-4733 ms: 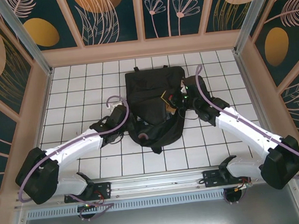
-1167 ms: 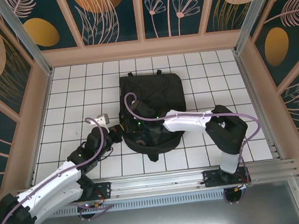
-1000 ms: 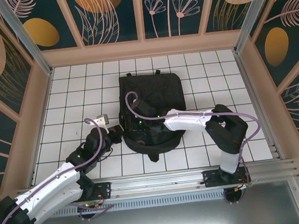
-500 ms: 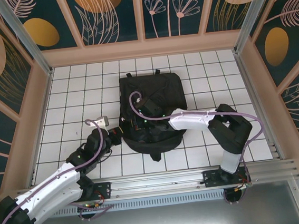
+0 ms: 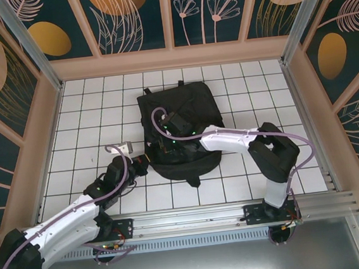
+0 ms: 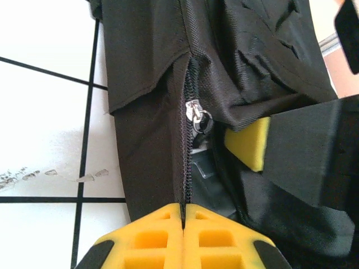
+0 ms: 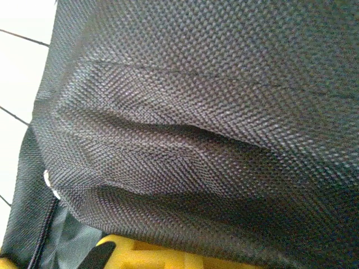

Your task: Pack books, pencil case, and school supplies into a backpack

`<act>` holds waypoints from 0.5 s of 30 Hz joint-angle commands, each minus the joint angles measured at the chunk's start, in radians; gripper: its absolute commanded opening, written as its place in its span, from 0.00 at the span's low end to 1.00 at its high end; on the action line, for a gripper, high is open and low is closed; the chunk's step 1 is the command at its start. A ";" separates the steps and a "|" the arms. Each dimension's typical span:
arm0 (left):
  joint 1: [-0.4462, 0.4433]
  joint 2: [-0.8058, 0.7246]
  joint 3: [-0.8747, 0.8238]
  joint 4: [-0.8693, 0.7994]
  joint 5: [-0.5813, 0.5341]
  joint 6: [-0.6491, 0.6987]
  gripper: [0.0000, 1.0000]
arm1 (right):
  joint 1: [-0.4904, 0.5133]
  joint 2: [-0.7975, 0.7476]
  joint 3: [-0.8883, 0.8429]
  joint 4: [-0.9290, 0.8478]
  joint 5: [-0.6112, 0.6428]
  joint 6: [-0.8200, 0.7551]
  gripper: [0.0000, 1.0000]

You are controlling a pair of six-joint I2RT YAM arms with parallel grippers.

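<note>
White tiled table point(image 5: 89, 118), teal floral panels point(image 5: 130, 18) all round. The black backpack point(image 5: 189, 105) lies mid-table. My left claw point(image 6: 183, 212) is pressed together on the backpack's zipper seam at its near-left edge, close to the zipper pull point(image 6: 196, 115). My right claw point(image 5: 160, 146) is closed too, nosed into the fabric; whether it grips any, I cannot tell. Packing looks done, I judge. The zipper gapes and needs drawing closed.
</note>
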 commanded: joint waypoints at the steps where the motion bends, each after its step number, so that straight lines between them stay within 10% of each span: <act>1: -0.008 0.006 -0.016 0.023 0.061 -0.020 0.00 | 0.013 0.057 0.049 0.016 0.076 -0.044 0.09; 15: -0.008 -0.001 -0.048 -0.136 -0.102 -0.104 0.00 | 0.029 -0.120 -0.090 0.202 -0.124 0.031 0.26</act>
